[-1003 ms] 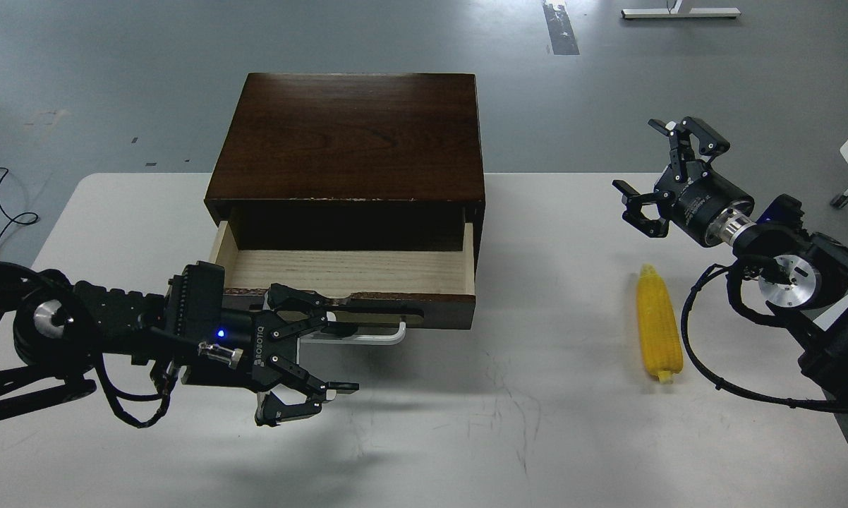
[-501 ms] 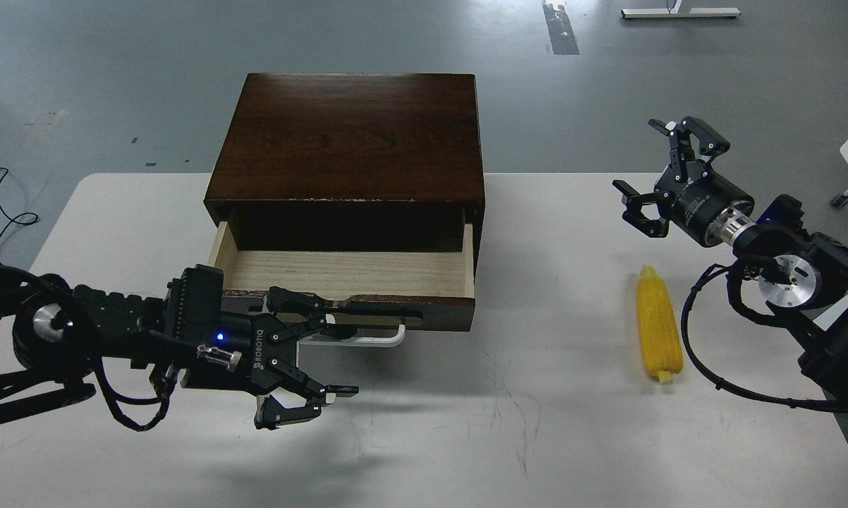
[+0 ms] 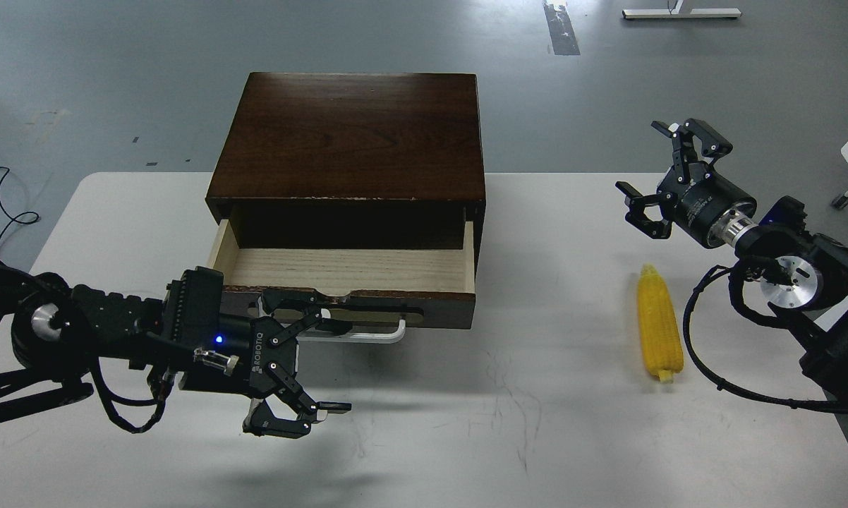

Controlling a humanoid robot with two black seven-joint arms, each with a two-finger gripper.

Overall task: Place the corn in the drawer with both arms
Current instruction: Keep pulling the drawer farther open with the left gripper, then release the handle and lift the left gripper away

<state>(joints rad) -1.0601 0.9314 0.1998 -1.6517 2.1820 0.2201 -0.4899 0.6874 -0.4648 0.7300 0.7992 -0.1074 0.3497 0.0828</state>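
Bright yellow tapered corn cob [image 3: 659, 333]: on table, just below right gripper [image 3: 660, 180], whose jaws are spread, empty. Likely light, stiff, bumpy; grasp mid-body. Left gripper [image 3: 318, 360] spread, empty, at the pulled-out pale-lined drawer [image 3: 346, 271].

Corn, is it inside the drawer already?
No, the corn lies on the white table, to the right of the open drawer, whose pale inside holds nothing.

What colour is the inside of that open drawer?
Pale, light wood inside the drawer, seen in the head view.
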